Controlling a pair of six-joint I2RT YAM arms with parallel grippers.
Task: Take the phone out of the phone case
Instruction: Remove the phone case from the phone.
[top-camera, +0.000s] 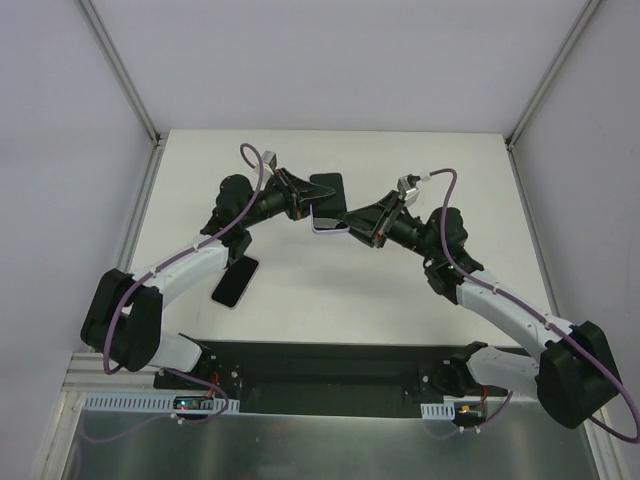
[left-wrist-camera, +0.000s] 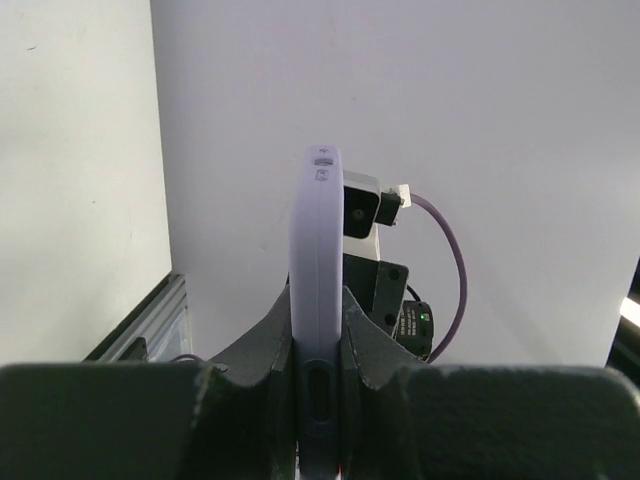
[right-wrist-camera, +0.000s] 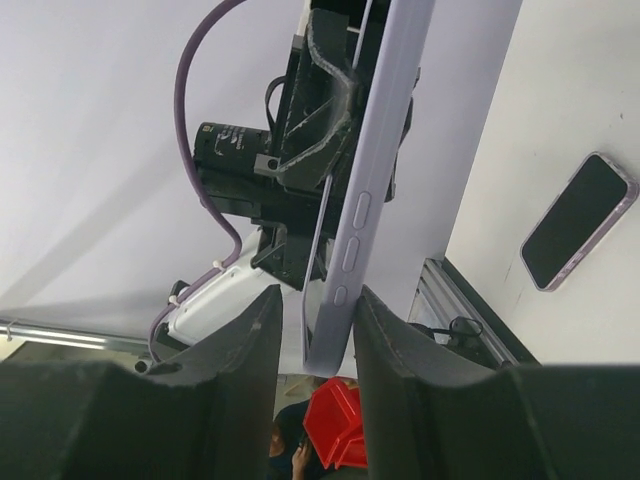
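Observation:
A lavender phone case (top-camera: 328, 225) is held in the air above the middle of the table, edge-on in both wrist views. My left gripper (left-wrist-camera: 316, 300) is shut on one end of the case (left-wrist-camera: 316, 220). My right gripper (right-wrist-camera: 318, 295) stands around the other end of the case (right-wrist-camera: 375, 160). One finger (right-wrist-camera: 372, 310) touches the buttoned edge, and a gap shows on the other side. I cannot tell whether a phone sits inside it. A dark phone (top-camera: 234, 283) with a lavender rim lies flat on the table by the left arm, also seen as the phone (right-wrist-camera: 578, 220) in the right wrist view.
From above, the held case shows as a flat black rectangle (top-camera: 327, 187) between the two grippers. White walls close in the table at the back and both sides. A metal rail (top-camera: 140, 210) runs along the left edge. A red bin (right-wrist-camera: 335, 425) shows beyond the table.

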